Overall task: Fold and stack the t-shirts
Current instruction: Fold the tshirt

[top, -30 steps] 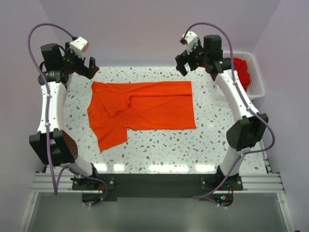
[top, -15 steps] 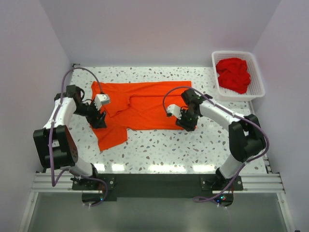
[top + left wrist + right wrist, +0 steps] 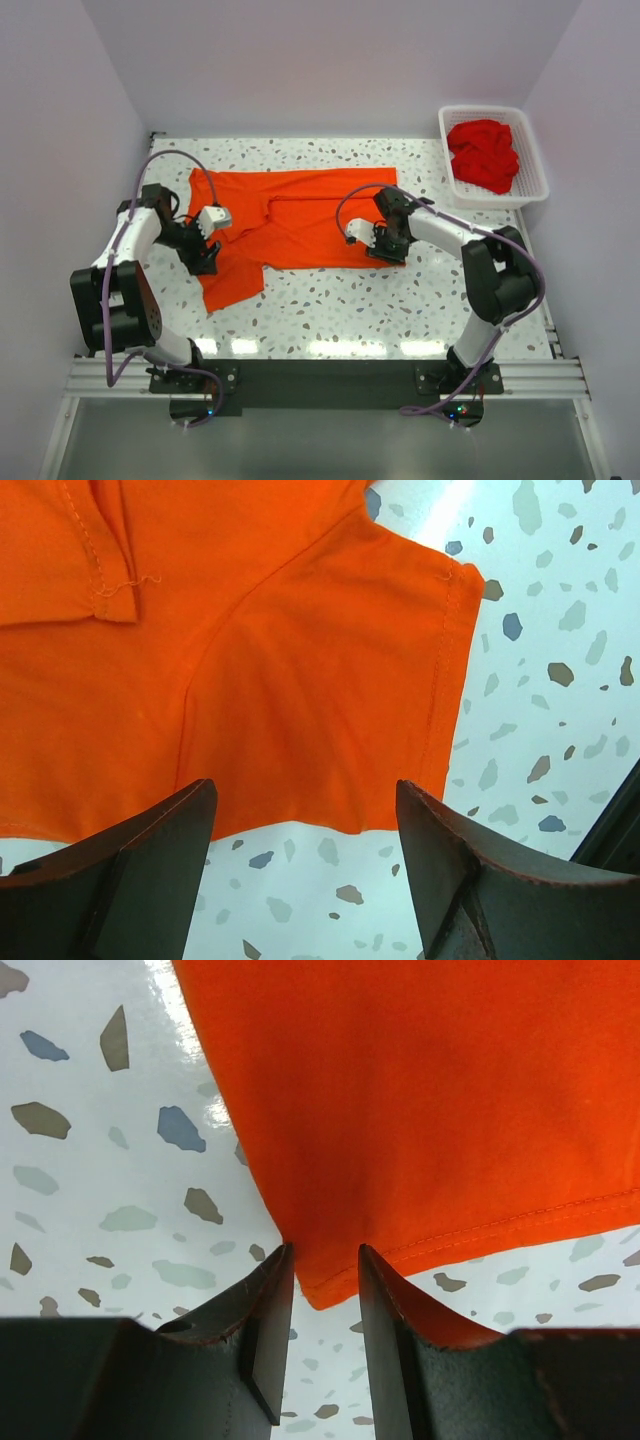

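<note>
While the bright orange-red t-shirt (image 3: 300,215) lies spread on the speckled surface (image 3: 350,310), partly folded over itself, both arms are bent low onto its near edge. The left end effector (image 3: 305,800) sits at the shirt's left side. Its fingers (image 3: 150,850) stand wide apart on either side of the sleeve's lower edge, and the cloth lies flat between them, not pinched. The right end effector (image 3: 322,1260) is at the shirt's near right corner. Its fingers (image 3: 265,1310) are drawn close together with a narrow gap left between them. The hemmed corner lies smooth in that gap and bare surface shows just below it, so the cloth is not clamped. Deeper red t-shirts (image 3: 485,155) sit bunched in the white lattice basket (image 3: 445,125) at the far right corner, well apart from both arms.
</note>
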Motion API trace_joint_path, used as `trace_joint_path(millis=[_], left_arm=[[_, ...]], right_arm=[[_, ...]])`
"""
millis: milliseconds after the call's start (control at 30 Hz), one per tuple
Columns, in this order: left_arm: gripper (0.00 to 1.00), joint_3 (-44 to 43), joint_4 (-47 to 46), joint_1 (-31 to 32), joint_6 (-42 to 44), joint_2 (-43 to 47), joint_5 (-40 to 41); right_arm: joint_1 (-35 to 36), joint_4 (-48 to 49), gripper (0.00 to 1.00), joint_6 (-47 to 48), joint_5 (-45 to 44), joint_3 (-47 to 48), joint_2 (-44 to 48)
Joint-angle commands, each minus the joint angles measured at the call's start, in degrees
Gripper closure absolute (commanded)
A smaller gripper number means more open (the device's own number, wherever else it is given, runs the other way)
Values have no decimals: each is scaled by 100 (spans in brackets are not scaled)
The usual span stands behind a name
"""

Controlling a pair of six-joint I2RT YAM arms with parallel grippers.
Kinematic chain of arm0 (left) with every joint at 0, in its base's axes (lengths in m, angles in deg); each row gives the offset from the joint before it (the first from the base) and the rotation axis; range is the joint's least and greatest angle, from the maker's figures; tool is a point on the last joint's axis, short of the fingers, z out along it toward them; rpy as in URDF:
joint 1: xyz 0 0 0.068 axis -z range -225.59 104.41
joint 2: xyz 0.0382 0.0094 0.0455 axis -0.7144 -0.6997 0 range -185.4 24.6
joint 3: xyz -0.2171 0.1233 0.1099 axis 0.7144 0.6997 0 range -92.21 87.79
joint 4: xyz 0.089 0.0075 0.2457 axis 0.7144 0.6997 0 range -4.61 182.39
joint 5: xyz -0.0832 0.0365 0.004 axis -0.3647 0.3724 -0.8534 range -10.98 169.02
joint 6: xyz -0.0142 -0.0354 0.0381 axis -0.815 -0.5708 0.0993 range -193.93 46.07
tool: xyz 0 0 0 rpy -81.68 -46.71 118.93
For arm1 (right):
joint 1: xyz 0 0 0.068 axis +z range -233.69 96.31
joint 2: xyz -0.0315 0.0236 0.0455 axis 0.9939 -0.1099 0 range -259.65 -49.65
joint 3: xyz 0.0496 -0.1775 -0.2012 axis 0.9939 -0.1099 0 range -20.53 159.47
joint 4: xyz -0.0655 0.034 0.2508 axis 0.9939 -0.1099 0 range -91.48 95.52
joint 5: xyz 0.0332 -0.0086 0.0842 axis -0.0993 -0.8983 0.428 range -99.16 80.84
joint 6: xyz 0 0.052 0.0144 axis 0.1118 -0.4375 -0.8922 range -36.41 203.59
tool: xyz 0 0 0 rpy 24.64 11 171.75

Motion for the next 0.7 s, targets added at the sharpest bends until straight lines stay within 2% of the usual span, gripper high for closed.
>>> trace_joint_path(millis=[0, 367, 433, 533, 567, 600, 667], left_arm=[[23, 111, -163, 17, 105, 146, 60], [26, 375, -269, 8, 263, 181, 314], [29, 559, -426, 26, 325, 304, 507], [32, 761, -654, 69, 421, 462, 753], [33, 814, -716, 96, 457, 497, 797], [34, 937, -804, 148, 466, 533, 928], [38, 1034, -1007, 219, 544, 621, 1061]], right_arm=[[-29, -70, 64, 174, 78, -52, 206], [-425, 280, 65, 341, 9, -281, -117], [-478, 368, 71, 376, -1, -298, -162], [-487, 360, 84, 377, 17, -255, -162], [-495, 360, 94, 377, 34, -254, -171], [-487, 360, 99, 385, 34, -237, -180], [-487, 360, 100, 324, 26, -202, -197]])
